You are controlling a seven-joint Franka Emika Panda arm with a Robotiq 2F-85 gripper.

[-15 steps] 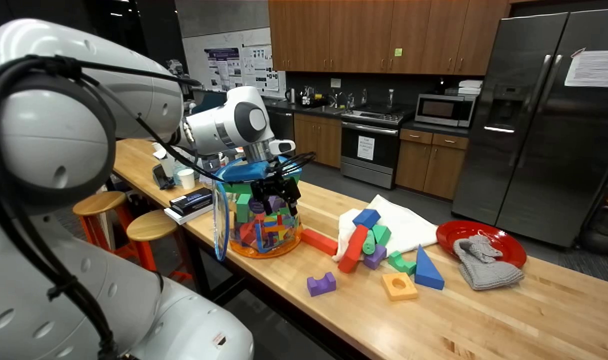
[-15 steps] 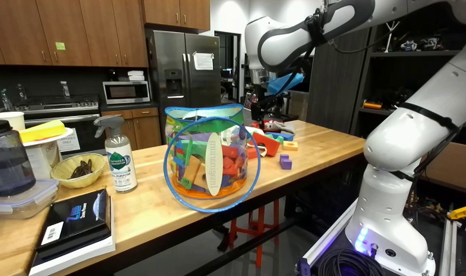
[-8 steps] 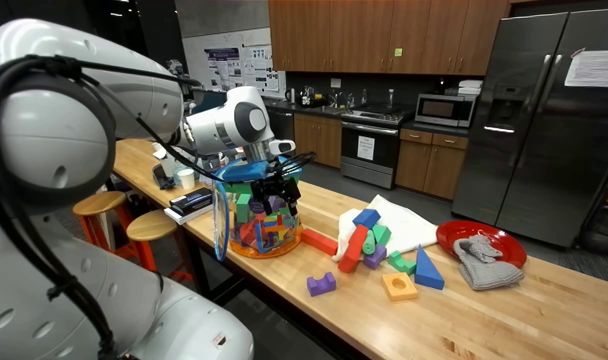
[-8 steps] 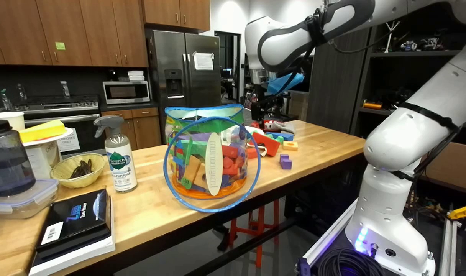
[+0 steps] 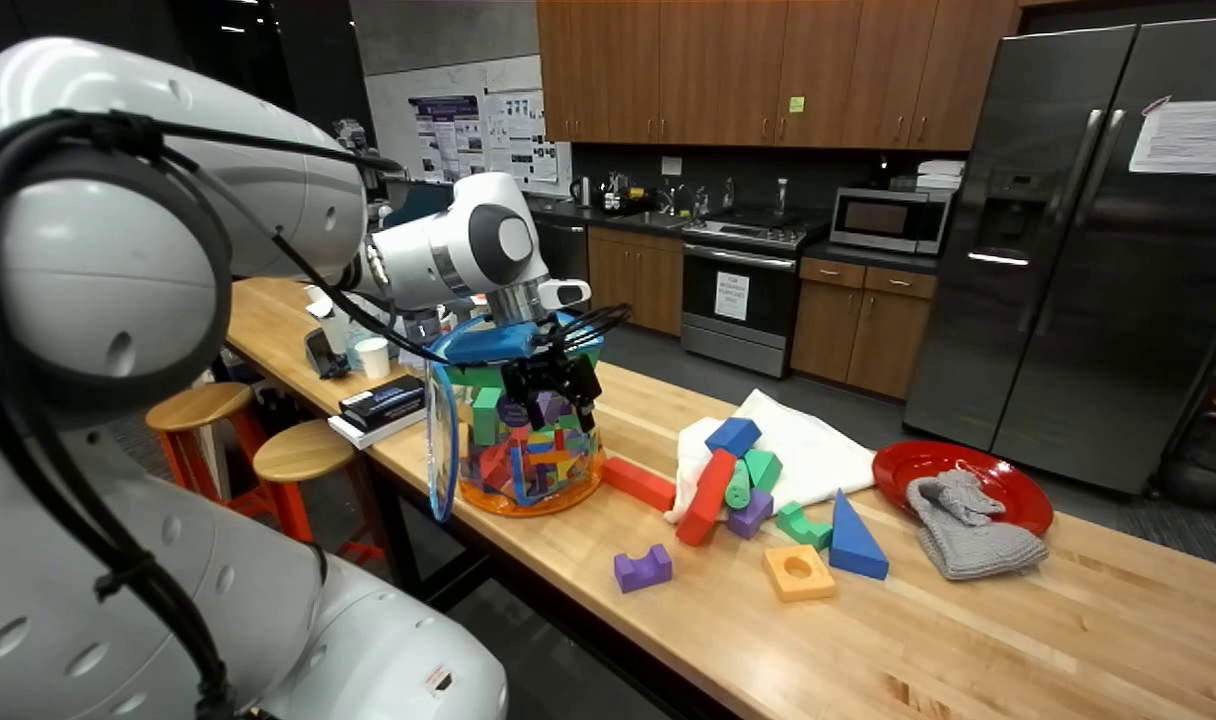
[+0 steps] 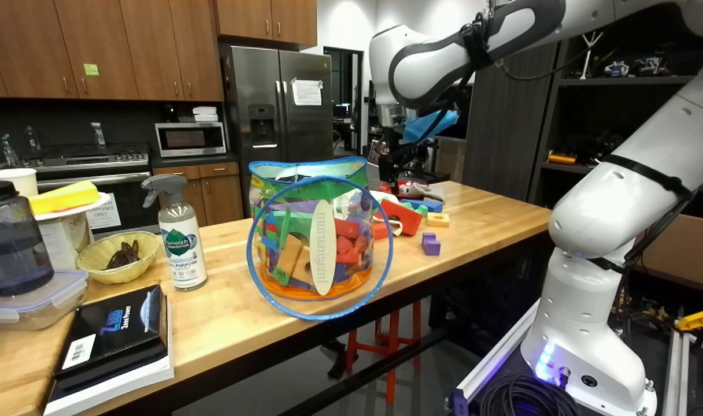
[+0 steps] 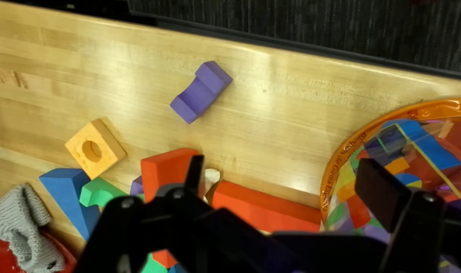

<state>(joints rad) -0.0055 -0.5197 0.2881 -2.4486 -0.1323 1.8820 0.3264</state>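
Gripper [image 7: 289,182], 1: jaws wide apart, empty. Clear bag [image 7: 435,109], 1, beside it: upright, prob. steadied by blks [image 6: 347,245] inside. Long red blk [image 7: 264,206], 1, below jaws.

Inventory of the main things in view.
Table: 1, tan, in foreground
Bag: 1, clear, on table
Cloth: 1, white, on table
Loose blocks: 10 seen, green 3, red 2, blue 2, purple 2, orange 1, on table and cloth
Plate: 1, red, on table
Knit item: 1, grey, partly on plate
Basket: 1, yellow, on table
Spray bottle: 1, clear, beside basket
Box: 1, black, on white book
Stools: 2, wood and red, beside table
Fridge: 1, grey, behind table
Microwave: 1, silver, beside fridge
Arm: 1, white, beside table
Gripper: 1, black, open above table
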